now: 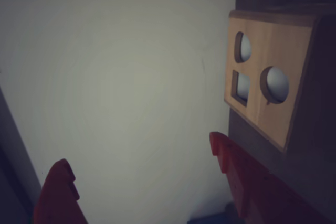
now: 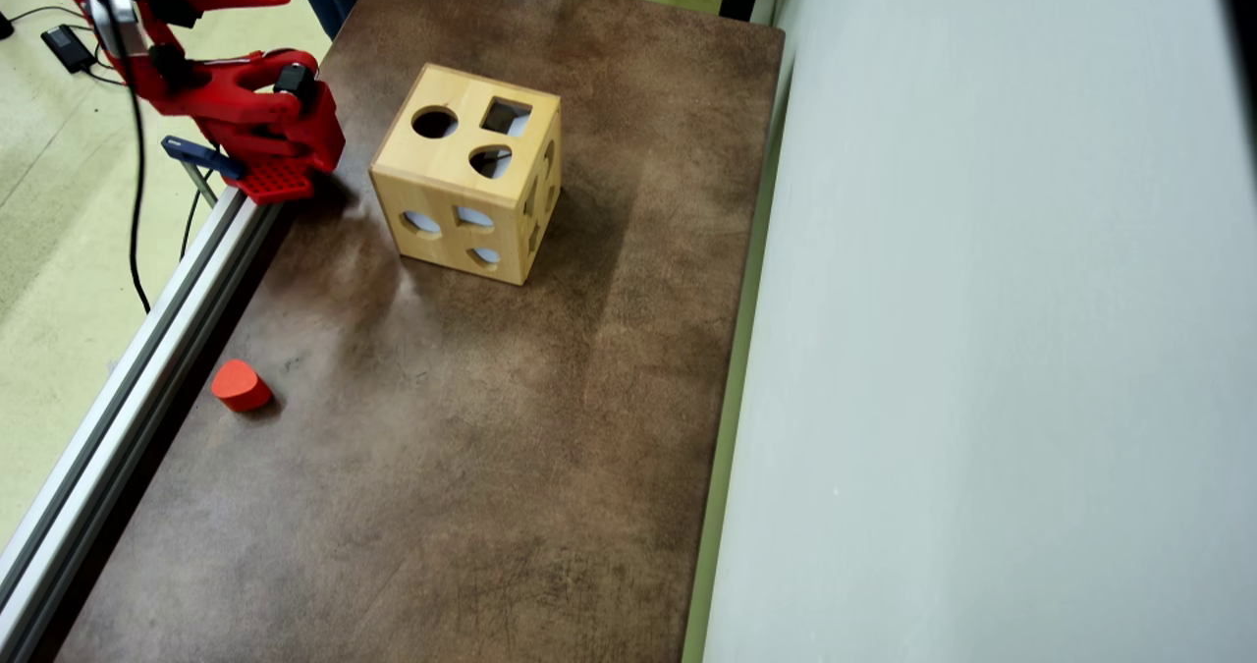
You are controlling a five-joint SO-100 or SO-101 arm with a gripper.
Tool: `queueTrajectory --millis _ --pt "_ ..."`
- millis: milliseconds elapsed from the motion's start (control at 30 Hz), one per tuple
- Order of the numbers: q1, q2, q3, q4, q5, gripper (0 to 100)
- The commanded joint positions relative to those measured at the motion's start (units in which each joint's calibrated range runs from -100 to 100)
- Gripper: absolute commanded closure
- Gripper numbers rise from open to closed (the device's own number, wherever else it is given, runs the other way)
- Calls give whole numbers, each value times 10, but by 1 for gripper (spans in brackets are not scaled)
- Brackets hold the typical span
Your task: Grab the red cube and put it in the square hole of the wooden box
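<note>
An orange-red rounded block (image 2: 241, 385) lay on the brown table (image 2: 471, 447) near its left edge in the overhead view, flat face up, well apart from everything else on the board. Just beside it an aluminium rail (image 2: 147, 349) ran along that edge. Beyond the rail, over the pale floor (image 2: 59, 231), black cables (image 2: 135, 201) trailed down. A pale grey wall (image 2: 1002, 349) bordered the table's right side.

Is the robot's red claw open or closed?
Open. In the wrist view, the red gripper has its two fingers far apart, with only pale wall between them, holding nothing.
</note>
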Motion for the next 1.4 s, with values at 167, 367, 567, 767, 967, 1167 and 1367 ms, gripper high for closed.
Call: queueTrajectory --millis 167,367,567,767,967,1167,1367 --pt "9 3 15 7 5 67" --pt "9 2 15 7 5 98" --pt "9 2 15 7 5 97" --pt "3 1 16 7 2 98" --pt "4 1 17 7 3 98" --pt "4 1 17 7 3 98" --pt "4 1 17 7 3 98"
